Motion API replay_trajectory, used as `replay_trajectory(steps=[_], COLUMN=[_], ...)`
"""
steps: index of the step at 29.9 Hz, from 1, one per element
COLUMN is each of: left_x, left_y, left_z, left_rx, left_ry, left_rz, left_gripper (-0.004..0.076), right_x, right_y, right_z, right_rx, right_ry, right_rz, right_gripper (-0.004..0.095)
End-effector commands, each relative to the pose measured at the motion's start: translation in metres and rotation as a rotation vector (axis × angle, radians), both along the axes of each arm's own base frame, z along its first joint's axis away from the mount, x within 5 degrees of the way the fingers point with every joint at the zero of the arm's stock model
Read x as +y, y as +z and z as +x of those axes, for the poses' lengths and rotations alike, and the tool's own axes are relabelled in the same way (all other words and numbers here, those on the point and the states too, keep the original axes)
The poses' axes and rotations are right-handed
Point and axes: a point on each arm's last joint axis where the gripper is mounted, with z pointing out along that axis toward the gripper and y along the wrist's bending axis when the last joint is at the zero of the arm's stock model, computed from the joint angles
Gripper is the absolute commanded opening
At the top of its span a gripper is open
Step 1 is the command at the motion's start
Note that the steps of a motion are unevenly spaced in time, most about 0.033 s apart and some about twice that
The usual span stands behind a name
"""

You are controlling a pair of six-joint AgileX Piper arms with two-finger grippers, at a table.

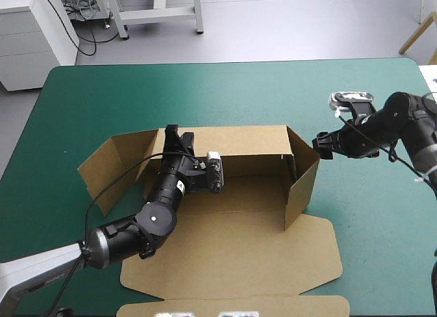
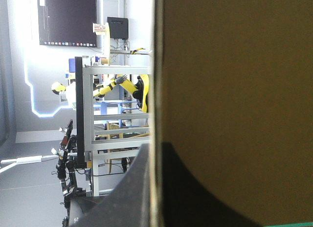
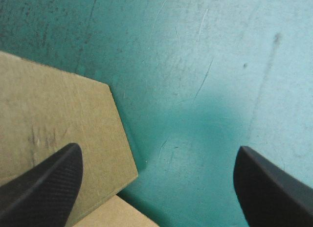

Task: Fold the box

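One brown box (image 1: 252,214) sits mid-table on the teal-green cover (image 1: 239,91), three walls raised: back, left and right. The left gripper (image 1: 176,136) pinches the back wall's top edge. The right gripper (image 1: 321,145) hangs spread apart just outside the right wall.

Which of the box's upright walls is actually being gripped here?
The long far wall: the left gripper is shut on its left end. The short right wall stands free, with the right gripper open beside it.
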Motion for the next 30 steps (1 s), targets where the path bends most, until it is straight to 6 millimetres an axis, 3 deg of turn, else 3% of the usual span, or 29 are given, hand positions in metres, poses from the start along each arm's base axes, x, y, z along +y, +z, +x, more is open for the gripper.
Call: replay_trajectory(steps=[1,19,30], left_x=[0.003,0.003,0.003], left_y=[0.022,0.022,0.022], left_z=[0.0,0.0,0.0], left_rx=[-0.115,-0.113,-0.114], left_ry=[0.002,-0.001,0.001], left_rz=[-0.005,-0.005,-0.005], left_gripper=[-0.001,-0.001,-0.001], right_x=[0.002,0.024,0.059], right_y=[0.016,-0.002,-0.007], right_z=[-0.02,-0.07,-0.075], right_rx=[-0.13,-0.251,-0.36], right_ry=[0.005,0.187,0.243], right_rz=[0.056,0.232,0.165], right_gripper=[0.0758,0.0756,0.0755])
